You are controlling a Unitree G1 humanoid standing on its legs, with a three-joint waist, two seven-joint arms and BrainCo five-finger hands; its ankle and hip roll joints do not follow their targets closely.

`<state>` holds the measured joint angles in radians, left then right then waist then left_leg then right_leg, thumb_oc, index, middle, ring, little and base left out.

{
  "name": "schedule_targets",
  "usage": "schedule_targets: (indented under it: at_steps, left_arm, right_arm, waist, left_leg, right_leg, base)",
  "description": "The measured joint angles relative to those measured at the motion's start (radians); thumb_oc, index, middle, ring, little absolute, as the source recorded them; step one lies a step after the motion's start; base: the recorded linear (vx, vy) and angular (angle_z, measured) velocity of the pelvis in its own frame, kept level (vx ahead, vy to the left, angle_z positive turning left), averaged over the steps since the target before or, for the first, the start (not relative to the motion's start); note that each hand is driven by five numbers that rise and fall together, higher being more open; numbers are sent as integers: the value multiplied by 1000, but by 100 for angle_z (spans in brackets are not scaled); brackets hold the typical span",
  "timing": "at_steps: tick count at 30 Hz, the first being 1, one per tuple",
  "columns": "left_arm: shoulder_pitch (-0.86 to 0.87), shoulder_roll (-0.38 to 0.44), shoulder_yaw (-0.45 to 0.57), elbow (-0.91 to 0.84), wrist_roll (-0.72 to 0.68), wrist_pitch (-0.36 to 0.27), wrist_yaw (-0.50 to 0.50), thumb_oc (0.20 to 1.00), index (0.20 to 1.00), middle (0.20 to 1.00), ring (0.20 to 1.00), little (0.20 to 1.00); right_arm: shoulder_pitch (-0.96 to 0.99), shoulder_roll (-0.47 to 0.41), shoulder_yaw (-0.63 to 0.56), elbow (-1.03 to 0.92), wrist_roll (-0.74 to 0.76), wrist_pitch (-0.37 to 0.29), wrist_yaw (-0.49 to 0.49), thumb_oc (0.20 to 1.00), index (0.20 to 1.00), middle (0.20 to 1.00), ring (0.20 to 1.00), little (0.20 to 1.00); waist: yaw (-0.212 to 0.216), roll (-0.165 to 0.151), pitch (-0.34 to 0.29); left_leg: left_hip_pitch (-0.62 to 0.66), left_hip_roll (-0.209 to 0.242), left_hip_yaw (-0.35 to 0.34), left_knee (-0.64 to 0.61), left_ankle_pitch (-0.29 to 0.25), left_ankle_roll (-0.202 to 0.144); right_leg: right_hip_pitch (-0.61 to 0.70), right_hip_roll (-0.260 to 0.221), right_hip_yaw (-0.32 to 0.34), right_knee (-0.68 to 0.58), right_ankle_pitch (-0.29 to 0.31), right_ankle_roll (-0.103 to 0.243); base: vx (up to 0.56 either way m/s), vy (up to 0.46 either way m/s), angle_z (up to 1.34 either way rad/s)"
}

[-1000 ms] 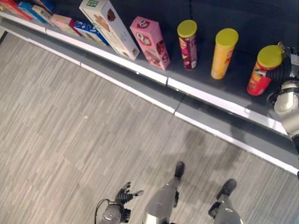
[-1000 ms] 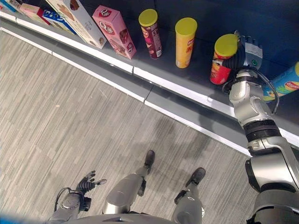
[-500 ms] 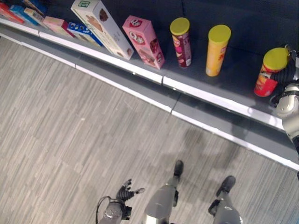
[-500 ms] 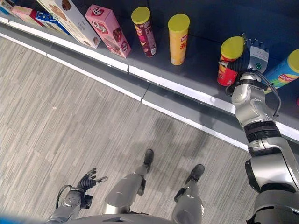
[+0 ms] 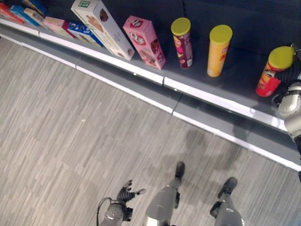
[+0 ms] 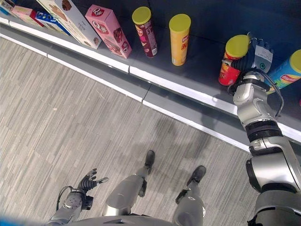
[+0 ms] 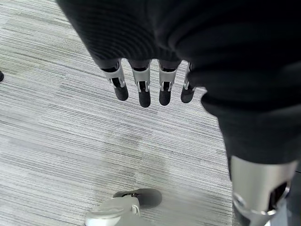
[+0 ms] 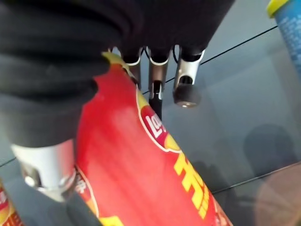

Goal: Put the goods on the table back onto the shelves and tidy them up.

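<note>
A red chip can point(image 6: 233, 60) with a yellow lid stands on the dark shelf point(image 5: 211, 98) at the right. My right hand point(image 6: 260, 51) is beside it on its right, palm against the can. In the right wrist view the red can point(image 8: 141, 165) lies between the thumb and the half-bent fingers point(image 8: 186, 82), which curl round it. My left hand point(image 5: 126, 193) hangs low over the floor, fingers point(image 7: 141, 92) relaxed and holding nothing.
Along the shelf to the left stand a yellow can point(image 5: 218, 49), a maroon can point(image 5: 182, 42), a pink box point(image 5: 145, 41), a white box point(image 5: 101, 27) and small flat boxes point(image 5: 56, 22). A blue can point(image 6: 287, 75) leans just right of my right hand.
The camera view shifted a little after the oldest frames. The right hand and the red can stayed together on the shelf. The left hand hangs as before.
</note>
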<state>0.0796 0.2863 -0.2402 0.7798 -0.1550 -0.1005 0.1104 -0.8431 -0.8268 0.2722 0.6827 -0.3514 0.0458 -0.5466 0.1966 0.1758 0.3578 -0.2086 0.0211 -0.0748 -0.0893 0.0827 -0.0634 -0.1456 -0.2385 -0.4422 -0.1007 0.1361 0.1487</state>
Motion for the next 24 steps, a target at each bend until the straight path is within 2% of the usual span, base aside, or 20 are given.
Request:
schedule_targets:
  at_steps: [3, 17, 24]
  left_arm:
    - [0, 0, 0, 0, 0, 0, 2, 1000, 1000, 1000, 1000, 1000]
    - [0, 0, -10, -1, -1, -2, 6, 1000, 1000, 1000, 1000, 1000]
    - [0, 0, -10, -1, -1, -6, 8, 1000, 1000, 1000, 1000, 1000]
  right_arm:
    - [-1, 24, -22, 0, 9, 1, -13, 200, 200, 200, 200, 200]
    - [-20, 30, -22, 28, 52, 0, -21, 200, 200, 200, 200, 200]
    - [-26, 30, -22, 41, 59, -2, -50, 200, 200, 200, 200, 200]
  waist:
    - [-1, 1, -1]
    - [5, 4, -2]
    - [5, 15, -2]
  left_leg:
    - [-1, 0, 1, 0, 0, 0]
    - [-6, -1, 2, 0, 0, 0]
    - [-9, -1, -1, 0, 0, 0]
  right_leg:
    - [-2, 0, 2, 0, 0, 0]
    - [-7, -1, 2, 0, 0, 0]
    - [-7, -1, -2, 0, 0, 0]
  base:
    - [0, 0, 0]
    - [0, 0, 0]
    - [0, 0, 0]
